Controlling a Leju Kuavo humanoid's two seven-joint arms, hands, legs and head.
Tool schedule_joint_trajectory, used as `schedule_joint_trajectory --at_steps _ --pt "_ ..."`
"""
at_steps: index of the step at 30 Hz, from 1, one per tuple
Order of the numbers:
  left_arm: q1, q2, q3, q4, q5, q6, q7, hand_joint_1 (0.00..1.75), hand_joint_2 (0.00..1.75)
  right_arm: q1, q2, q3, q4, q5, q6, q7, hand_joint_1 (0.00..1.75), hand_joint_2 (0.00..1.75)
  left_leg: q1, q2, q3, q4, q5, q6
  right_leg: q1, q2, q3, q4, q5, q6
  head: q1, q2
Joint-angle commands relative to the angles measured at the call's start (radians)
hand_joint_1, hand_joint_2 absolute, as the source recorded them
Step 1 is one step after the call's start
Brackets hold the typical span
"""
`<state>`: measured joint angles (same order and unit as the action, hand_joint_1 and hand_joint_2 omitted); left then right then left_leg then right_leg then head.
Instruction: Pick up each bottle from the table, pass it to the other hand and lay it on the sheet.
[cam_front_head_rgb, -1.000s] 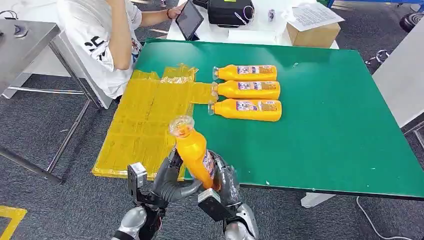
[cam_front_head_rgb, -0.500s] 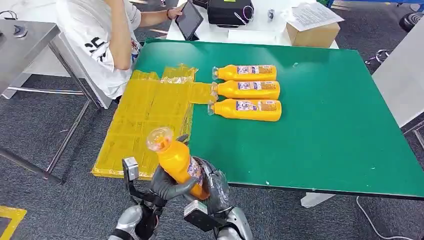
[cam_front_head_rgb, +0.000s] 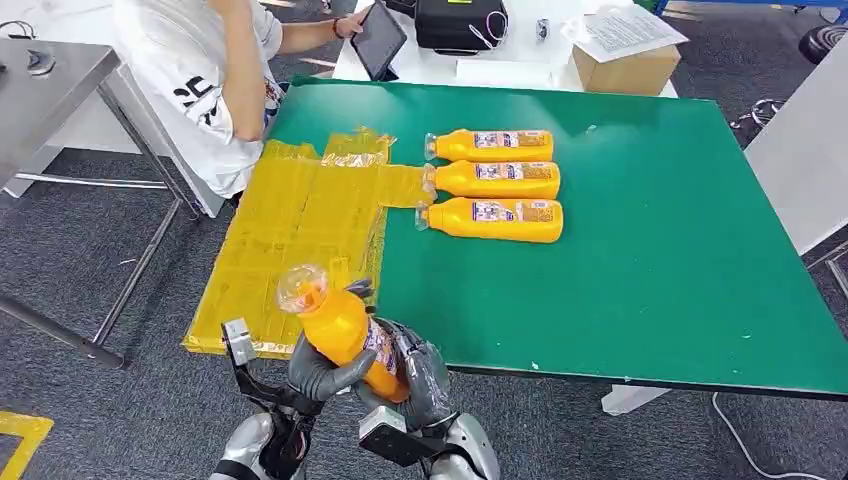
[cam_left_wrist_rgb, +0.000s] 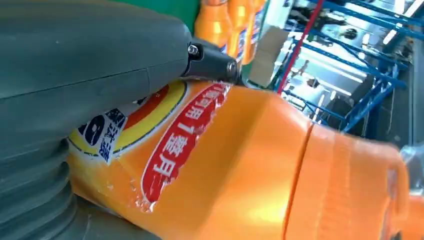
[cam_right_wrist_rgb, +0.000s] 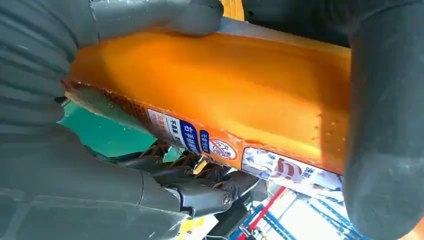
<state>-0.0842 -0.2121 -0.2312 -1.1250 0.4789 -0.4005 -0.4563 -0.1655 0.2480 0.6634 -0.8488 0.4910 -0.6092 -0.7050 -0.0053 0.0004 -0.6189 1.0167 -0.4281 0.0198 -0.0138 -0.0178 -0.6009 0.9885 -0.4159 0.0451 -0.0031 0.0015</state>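
Both hands meet on one orange bottle (cam_front_head_rgb: 345, 330) just off the near edge of the green table (cam_front_head_rgb: 640, 270). Left hand (cam_front_head_rgb: 325, 368) wraps the lower body from the left; right hand (cam_front_head_rgb: 420, 372) cups it from the right, fingers curled around the labelled side. Bottle tilted, clear cap (cam_front_head_rgb: 301, 287) up and leaning toward the yellow sheet (cam_front_head_rgb: 290, 230). It hangs above the sheet's near corner, not touching it.

Left wrist view: thick grey thumb (cam_left_wrist_rgb: 100, 65) pressed on the label, orange body running away to the cap. Right wrist view: grey fingers (cam_right_wrist_rgb: 385, 125) wrapped over the bottle (label strip facing the camera).

Three more bottles (cam_front_head_rgb: 490, 180) lie side by side on the table, caps pointing at the sheet; the middle one's cap touches the sheet's edge, as far as I can tell.

A person in a white shirt (cam_front_head_rgb: 205, 80) sits at the far left corner, holding a tablet (cam_front_head_rgb: 378, 38). Cardboard box (cam_front_head_rgb: 625, 68) beyond the table.
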Motion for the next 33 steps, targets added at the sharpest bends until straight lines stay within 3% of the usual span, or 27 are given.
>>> schedule_joint_trajectory --at_steps 1,8,13,14,15,16,23,24,25,26,33 --pt "-0.022 0.024 -0.122 -0.038 -0.138 0.023 -0.035 1.75 1.75 -0.029 0.016 0.045 0.086 0.020 0.046 0.007 1.75 1.75 0.001 -0.001 0.004 0.000 -0.002 -0.002 0.001 0.000 0.005 0.000 -0.002 -0.002 0.001 0.000" --pt "-0.012 0.024 -0.129 -0.042 -0.191 0.018 -0.036 1.75 1.75 -0.033 0.025 0.030 0.085 0.038 0.035 0.007 1.75 1.75 0.001 0.000 0.003 0.000 -0.001 -0.001 0.000 0.000 0.003 0.000 -0.001 -0.001 0.001 0.000" --pt "-0.032 0.034 -0.128 -0.029 -0.213 0.009 -0.038 1.75 1.75 -0.100 0.033 0.002 0.124 0.087 0.017 0.023 1.75 1.75 0.001 0.000 0.003 0.000 -0.001 -0.001 0.001 0.001 0.003 0.000 -0.001 -0.001 0.000 0.000" --pt "-0.033 0.032 -0.122 -0.028 -0.209 0.010 -0.034 1.75 1.75 -0.110 0.036 -0.016 0.129 0.088 0.019 0.024 1.68 1.75 0.001 0.001 0.005 0.000 -0.002 -0.002 0.001 0.002 0.005 0.000 -0.001 -0.002 0.000 0.000" --pt "-0.033 0.032 -0.117 -0.029 -0.207 0.012 -0.033 1.75 1.75 -0.114 0.037 -0.024 0.130 0.087 0.023 0.027 1.29 1.75 0.001 0.001 0.002 0.000 -0.001 -0.001 0.001 0.002 0.002 0.000 -0.001 -0.001 0.000 0.000" --pt "-0.031 0.029 -0.107 -0.031 -0.193 0.012 -0.027 1.75 1.75 -0.113 0.039 -0.039 0.124 0.080 0.034 0.027 0.10 1.75 0.001 0.001 0.004 0.001 -0.002 -0.002 0.001 0.002 0.004 0.000 -0.001 -0.002 0.000 0.000" --pt "-0.028 0.030 -0.104 -0.034 -0.190 0.011 -0.025 1.75 1.75 -0.105 0.039 -0.039 0.117 0.084 0.033 0.028 0.10 1.75 0.001 0.001 0.005 0.000 -0.002 -0.002 0.001 0.003 0.005 -0.001 -0.001 -0.002 0.000 0.000" --pt "-0.028 0.030 -0.104 -0.034 -0.190 0.011 -0.025 1.75 1.75 -0.105 0.039 -0.039 0.117 0.084 0.033 0.028 0.00 1.75 0.001 0.001 0.004 0.000 -0.001 -0.001 0.001 0.002 0.004 -0.001 -0.001 -0.001 0.000 0.000" --pt "-0.025 0.029 -0.099 -0.038 -0.189 0.019 -0.025 1.75 1.75 -0.102 0.043 -0.053 0.111 0.071 0.042 0.033 0.00 1.75 0.001 0.001 0.006 -0.001 -0.002 -0.002 0.001 0.003 0.006 -0.001 -0.001 -0.002 0.000 0.000" --pt "-0.022 0.027 -0.087 -0.042 -0.189 0.029 -0.025 1.75 1.75 -0.100 0.042 -0.062 0.095 0.061 0.066 0.037 0.00 0.00 0.001 0.001 0.004 -0.001 -0.002 -0.001 0.001 0.002 0.005 -0.001 -0.001 -0.002 0.000 0.000" --pt "-0.071 0.016 0.038 -0.050 -0.185 0.157 -0.034 1.75 1.75 -0.021 0.007 -0.136 -0.194 -0.096 0.269 0.042 0.00 0.00 0.002 0.000 0.004 0.001 -0.002 -0.002 0.001 0.001 0.004 0.000 -0.001 -0.002 0.000 0.000"
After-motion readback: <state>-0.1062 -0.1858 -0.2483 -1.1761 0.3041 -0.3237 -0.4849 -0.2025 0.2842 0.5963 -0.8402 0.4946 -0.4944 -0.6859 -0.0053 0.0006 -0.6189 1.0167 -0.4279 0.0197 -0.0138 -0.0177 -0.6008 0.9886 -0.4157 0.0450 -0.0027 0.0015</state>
